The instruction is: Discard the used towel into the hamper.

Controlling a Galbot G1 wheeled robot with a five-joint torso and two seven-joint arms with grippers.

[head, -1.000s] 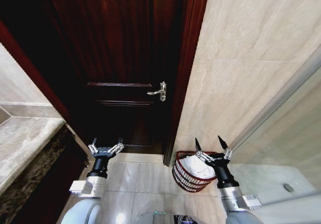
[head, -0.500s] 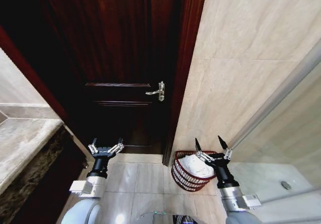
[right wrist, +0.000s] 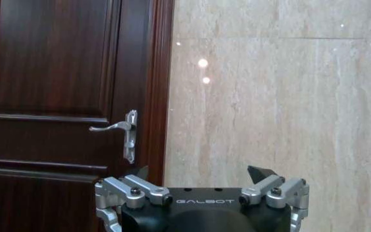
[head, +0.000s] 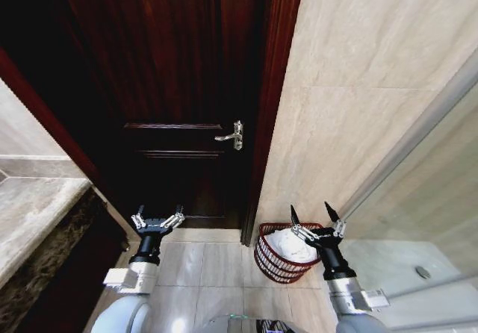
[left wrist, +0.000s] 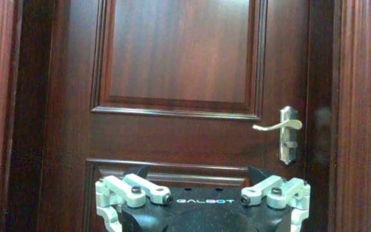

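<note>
Nearest us, our left gripper point(head: 157, 221) and right gripper point(head: 314, 220) both hang spread wide, holding nothing. Just beyond the right one, the hamper point(head: 272, 261) sits on the floor tiles point(head: 202, 264) against the wall point(head: 351, 124), with the white towel point(head: 287, 245) bunched inside. We judge the towel soft and light, the wire basket light, best lifted by its rim. Farther left stands the closed door point(head: 179, 101), its handle point(head: 230, 136) well clear.

Dark red-brown wire hamper point(head: 280, 254), white towel point(head: 287, 245), dark mahogany door point(head: 179, 94), beige veined wall tiles point(head: 351, 116)
</note>
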